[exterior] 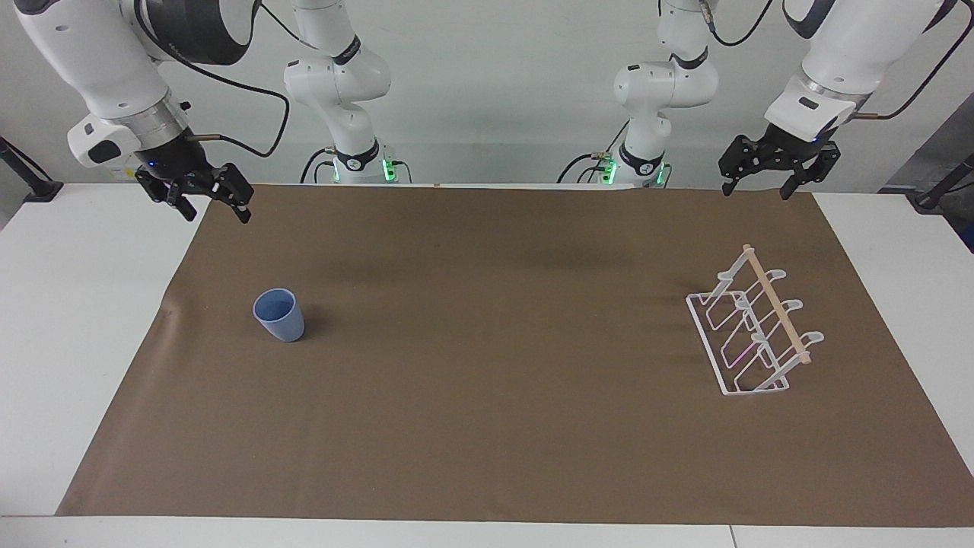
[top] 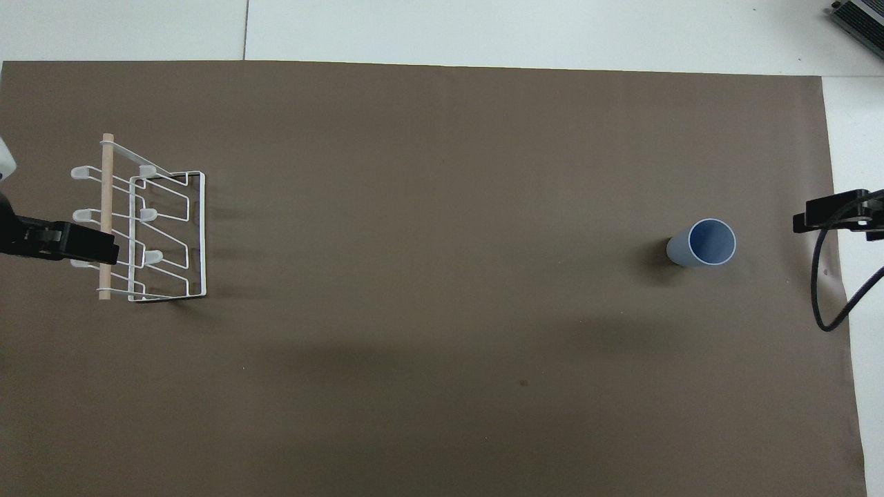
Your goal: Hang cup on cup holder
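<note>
The light-blue cup (exterior: 278, 314) stands upright, mouth up, on the brown mat toward the right arm's end; it also shows in the overhead view (top: 703, 244). The white wire cup holder (exterior: 755, 329) with its wooden dowel stands toward the left arm's end, with nothing on its prongs; it shows in the overhead view too (top: 148, 228). My right gripper (exterior: 215, 207) hangs open and empty in the air over the mat's edge, apart from the cup. My left gripper (exterior: 758, 186) hangs open and empty, raised over the mat's edge by the holder, touching nothing. Their tips show in the overhead view: left gripper (top: 69, 243), right gripper (top: 832, 212).
A brown mat (exterior: 487, 426) covers most of the white table (exterior: 76, 320). White table strips border it at both ends. A black cable (top: 829, 297) hangs from the right arm beside the mat's edge.
</note>
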